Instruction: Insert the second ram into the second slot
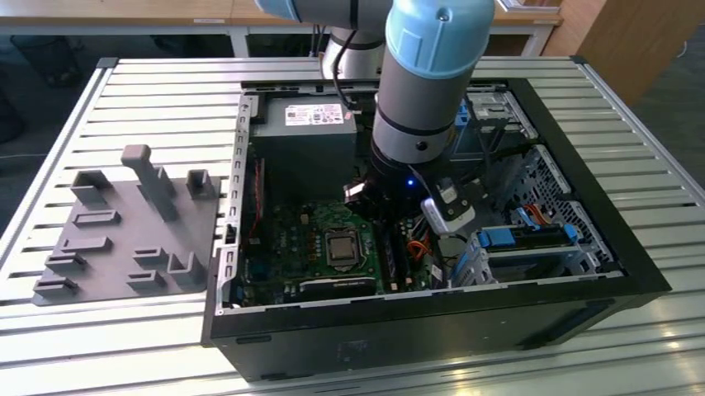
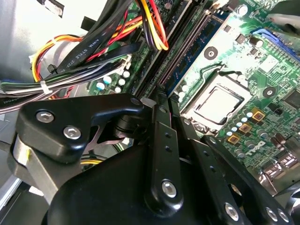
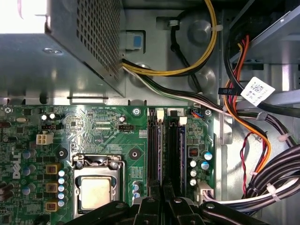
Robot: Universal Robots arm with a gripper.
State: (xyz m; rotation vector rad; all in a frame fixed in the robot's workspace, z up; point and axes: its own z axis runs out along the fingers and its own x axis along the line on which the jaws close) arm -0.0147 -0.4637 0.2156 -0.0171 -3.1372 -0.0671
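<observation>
1. On the table (image 1: 132, 91), the open case (image 1: 617, 272) was entered by the arm (image 1: 424, 91). Loose cables (image 2: 93, 51) nearby could be snagged.
2. The end effector (image 3: 162, 199) was seen clenched over the slots (image 3: 154, 150). A tilted push could jam the ram or strain the board (image 3: 108, 126).
3. The blue ram (image 2: 190, 65) was seen along the slots, just beyond the end effector. It was not gripped; whether it was seated could not be told.
4. A white label (image 1: 319, 114) on the supply (image 1: 303, 157) and a cable tag (image 3: 254, 91) carried print, which was left unread.
</observation>
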